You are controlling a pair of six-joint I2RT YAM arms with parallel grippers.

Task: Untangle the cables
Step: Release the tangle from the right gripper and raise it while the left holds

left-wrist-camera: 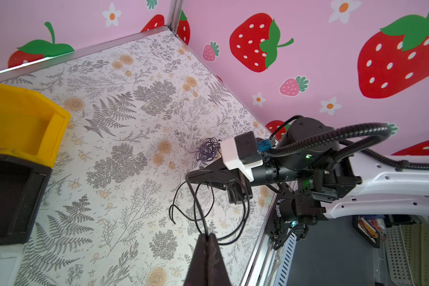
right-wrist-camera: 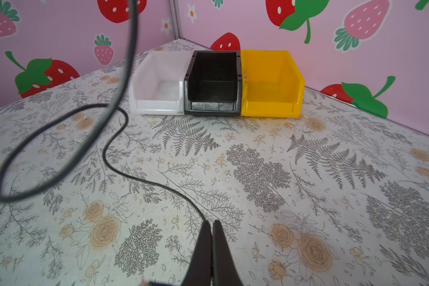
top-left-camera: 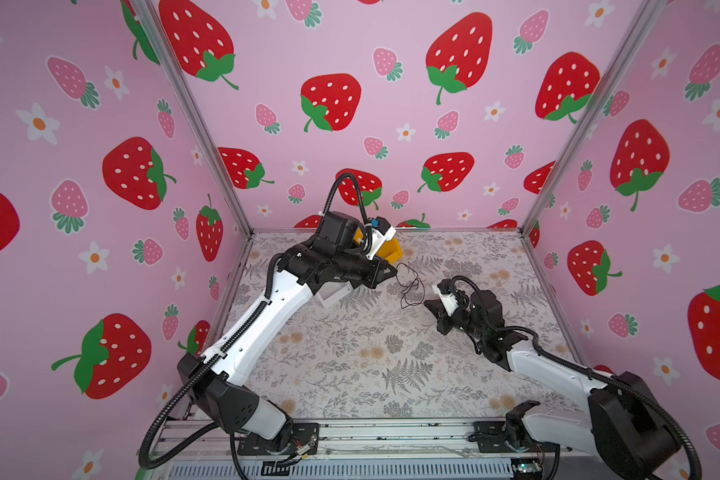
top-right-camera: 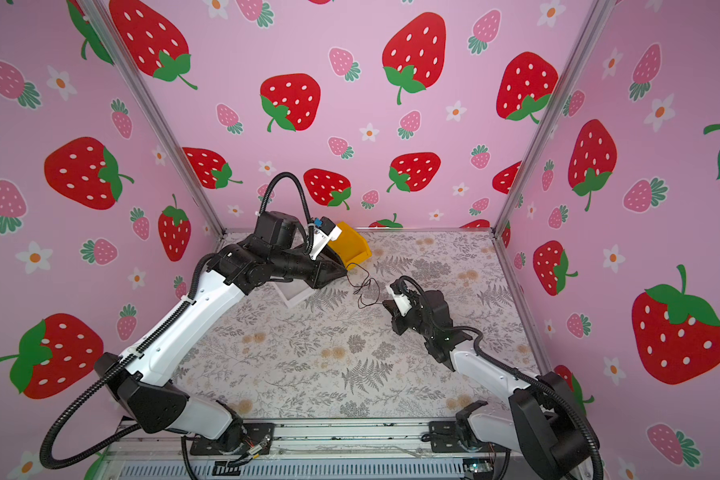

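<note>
Left gripper (left-wrist-camera: pixel 207 238): pinched tight on the black cables (left-wrist-camera: pixel 196 205). Right gripper (right-wrist-camera: pixel 212 224): likewise closed, seemingly on the same strand. Loops hang between both grippers; purplish tangle (left-wrist-camera: pixel 208 149) on table (left-wrist-camera: pixel 124 118).

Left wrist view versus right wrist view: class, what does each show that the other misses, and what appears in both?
Only the left wrist view: the left gripper shut on the thin black cable loops, and a small purplish curly wire bundle on the floral-patterned table. Only the right wrist view: the translucent white plastic bin in full. Both: the right gripper shut on the cable, the yellow plastic bin, the black plastic bin, that table.
</note>
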